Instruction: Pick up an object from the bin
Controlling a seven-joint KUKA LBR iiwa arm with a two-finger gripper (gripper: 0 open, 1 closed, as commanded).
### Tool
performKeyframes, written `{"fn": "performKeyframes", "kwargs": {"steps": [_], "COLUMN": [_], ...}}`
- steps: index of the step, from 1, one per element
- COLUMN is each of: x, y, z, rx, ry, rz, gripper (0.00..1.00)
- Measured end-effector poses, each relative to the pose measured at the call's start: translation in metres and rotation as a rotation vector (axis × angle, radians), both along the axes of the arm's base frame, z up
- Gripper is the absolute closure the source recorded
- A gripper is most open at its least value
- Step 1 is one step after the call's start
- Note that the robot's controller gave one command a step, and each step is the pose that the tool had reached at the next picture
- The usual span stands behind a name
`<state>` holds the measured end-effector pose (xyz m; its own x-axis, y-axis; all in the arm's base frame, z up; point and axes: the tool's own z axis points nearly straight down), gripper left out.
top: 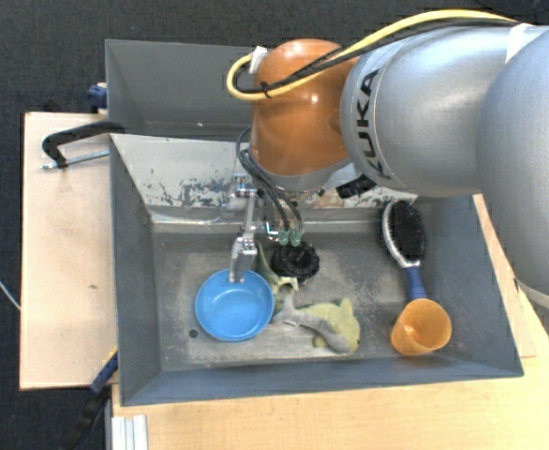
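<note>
The gripper (254, 259) hung low over the bin's floor, its metal tip down at the far rim of a round, shallow blue plastic bowl (232, 310). Whether the claw was spread or pressed together could not be told, and nothing showed pinched in it. The bowl sat upright on the floor of the grey metal bin (134, 279), toward the view's left and close to the wall nearest the camera. Crowding the gripper on its other side was a small black knobbly lump (296, 262), just beside the bowl's rim; whether it belonged to the robot or to the bin was unclear. A limp yellow-green soft toy (333, 324) lay next to the bowl along the same near wall. Farther toward the view's right, an orange plastic cup (422, 327) lay tipped on its side. Beyond the cup, a black oval hairbrush with a blue handle (404, 236) lay well apart from the gripper.
</note>
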<state>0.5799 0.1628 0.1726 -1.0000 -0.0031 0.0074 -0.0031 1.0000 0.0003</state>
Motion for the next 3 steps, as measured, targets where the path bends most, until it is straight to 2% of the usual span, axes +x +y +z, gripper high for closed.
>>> {"fn": "performKeyframes", "kwargs": {"steps": [1,2,3], "x": [-0.034,-0.029,-0.015], "y": [-0.019,-0.019,-0.001], "z": [-0.099,-0.094,0.033], "rx": [0.007,0.011,0.005], "ry": [-0.008,-0.025,-0.022], "rz": [-0.04,-0.041,-0.03], "gripper": [0.0,1.0,1.0]}}
